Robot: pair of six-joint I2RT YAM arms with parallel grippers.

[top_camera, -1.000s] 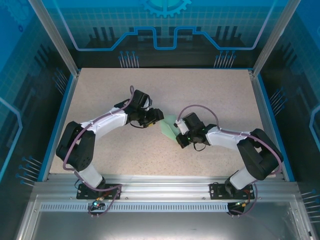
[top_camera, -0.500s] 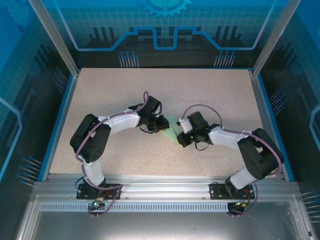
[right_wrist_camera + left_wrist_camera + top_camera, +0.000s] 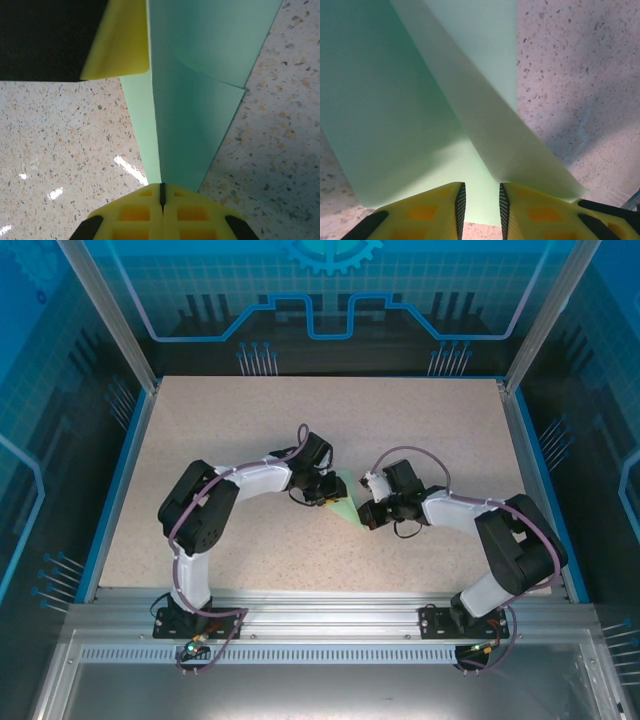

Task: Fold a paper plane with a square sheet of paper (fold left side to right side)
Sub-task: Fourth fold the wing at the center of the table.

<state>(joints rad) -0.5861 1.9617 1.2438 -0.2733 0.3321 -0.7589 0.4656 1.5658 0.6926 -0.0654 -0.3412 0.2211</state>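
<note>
On the speckled table (image 3: 420,420), just toward 6 o'clock from centre, the partly folded sheet of paper (image 3: 346,508) is laid. At its 3 o'clock, a raised fold is pinched by the fully closed right gripper (image 3: 161,187). At its 10 o'clock, the left gripper (image 3: 481,194) is set over the paper's edge, jaws narrowly parted.

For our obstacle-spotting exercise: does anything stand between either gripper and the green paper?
Nothing visible does. The right gripper is shut on the paper; the left gripper sits right at its edge.
</note>
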